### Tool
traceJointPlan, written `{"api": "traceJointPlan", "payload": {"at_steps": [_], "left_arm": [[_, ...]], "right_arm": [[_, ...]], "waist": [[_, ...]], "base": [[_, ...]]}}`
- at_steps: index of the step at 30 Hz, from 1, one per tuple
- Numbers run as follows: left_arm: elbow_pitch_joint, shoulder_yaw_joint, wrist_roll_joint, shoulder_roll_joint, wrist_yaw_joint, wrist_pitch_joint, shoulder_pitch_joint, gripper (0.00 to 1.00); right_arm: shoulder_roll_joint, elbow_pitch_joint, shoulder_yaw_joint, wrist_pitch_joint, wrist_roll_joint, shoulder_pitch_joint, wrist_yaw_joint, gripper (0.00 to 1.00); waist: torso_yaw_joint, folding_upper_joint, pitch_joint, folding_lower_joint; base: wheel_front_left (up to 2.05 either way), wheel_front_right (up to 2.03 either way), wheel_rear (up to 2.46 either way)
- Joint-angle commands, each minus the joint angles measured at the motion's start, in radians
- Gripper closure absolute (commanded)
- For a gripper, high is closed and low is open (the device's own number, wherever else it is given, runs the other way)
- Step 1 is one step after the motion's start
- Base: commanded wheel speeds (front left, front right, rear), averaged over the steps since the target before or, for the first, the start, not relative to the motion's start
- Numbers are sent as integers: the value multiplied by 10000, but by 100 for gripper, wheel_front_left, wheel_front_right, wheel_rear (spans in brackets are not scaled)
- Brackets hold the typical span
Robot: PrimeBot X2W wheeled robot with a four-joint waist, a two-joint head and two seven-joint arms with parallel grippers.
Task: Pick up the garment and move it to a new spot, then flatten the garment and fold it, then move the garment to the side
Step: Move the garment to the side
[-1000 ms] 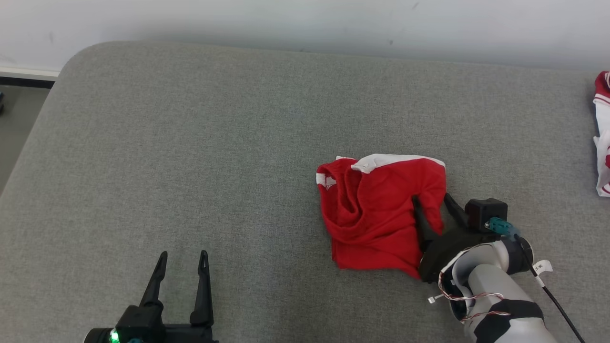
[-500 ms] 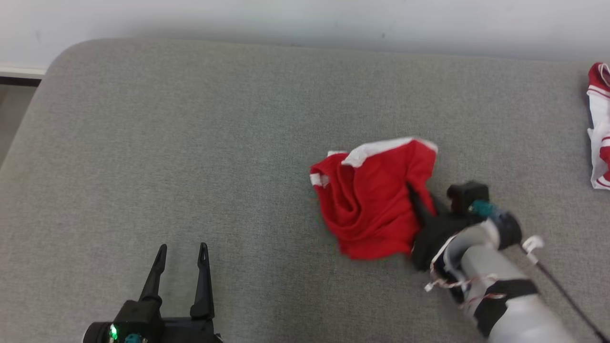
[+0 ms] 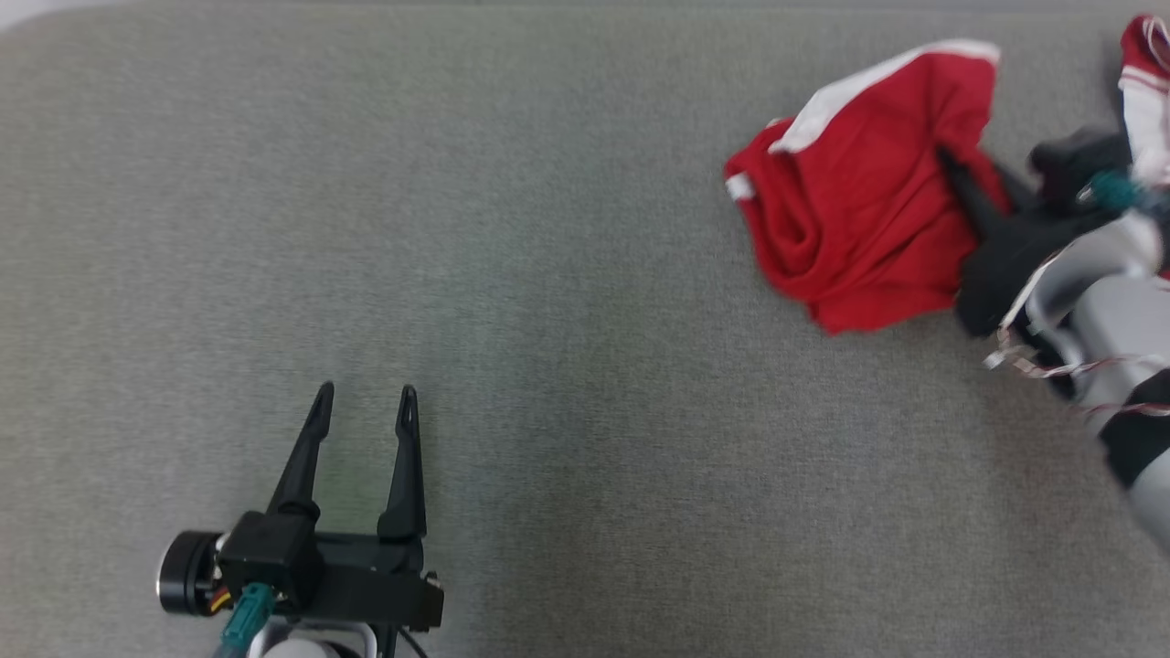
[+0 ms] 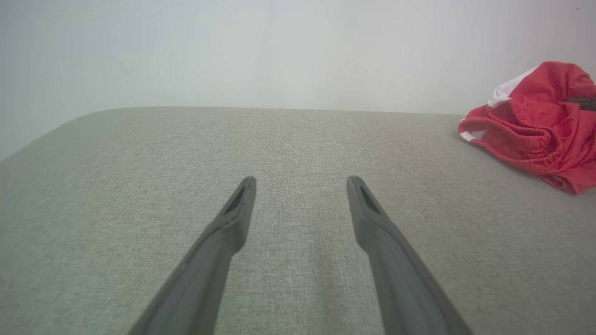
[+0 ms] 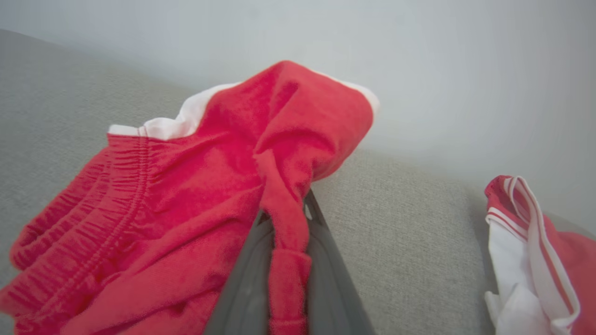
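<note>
The garment (image 3: 859, 228) is a crumpled pair of red shorts with white trim and an elastic waistband, at the upper right of the grey cushioned surface (image 3: 548, 274). My right gripper (image 3: 960, 169) is shut on a fold at its right side. In the right wrist view a bunched strip of the garment (image 5: 209, 195) runs between the closed fingers of the right gripper (image 5: 286, 209), and the cloth rises in a peak. My left gripper (image 3: 366, 391) stands open and empty at the lower left. From the left wrist, the left gripper (image 4: 301, 181) is well apart from the garment (image 4: 535, 125).
A second cloth, white with red stripes (image 3: 1143, 100), lies at the far right edge, close beside my right wrist; it also appears as the striped cloth (image 5: 526, 246). A pale wall (image 4: 298, 46) backs the cushion's far edge.
My right gripper has shut on the garment's right side and drawn it up, nearer the striped cloth. The head camera has shifted. The left gripper stays open.
</note>
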Motion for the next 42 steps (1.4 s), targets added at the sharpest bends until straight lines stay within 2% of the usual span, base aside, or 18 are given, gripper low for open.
{"api": "traceJointPlan", "payload": {"at_steps": [1,10,18,23,32,42], "left_arm": [[-132,9,128,-9,-21,-31,-211,0],[-642,127,593,-4,-343,-30,-652,0],[-1088,232,1042,90,-621,-30,-889,0],[-1488,258,1204,213,-725,-29,-981,0],[-2080,94,1478,428,-817,-29,-1207,0],[-2779,-60,1587,534,-729,-28,-1212,0]], "right_arm": [[-290,-216,137,130,202,-236,-30,100],[-2543,-1605,860,1084,1346,-1457,-32,100],[-3589,-1978,1334,1887,1789,-2435,-30,100],[-4390,-1902,1789,2040,1593,-3077,-32,100],[-4901,-981,2432,1848,589,-4260,-30,100],[-4737,475,2885,1173,-376,-5204,-32,100]], "waist": [[-488,-1,650,-1],[-1284,-1,1456,-1],[-1791,-1,2041,-1],[-1982,-1,2424,-1],[-2131,-1,2928,-1],[-2084,-1,3235,-1]], "base": [[0,0,0],[0,0,0],[0,0,0],[0,0,0],[0,0,0],[0,0,0]]}}
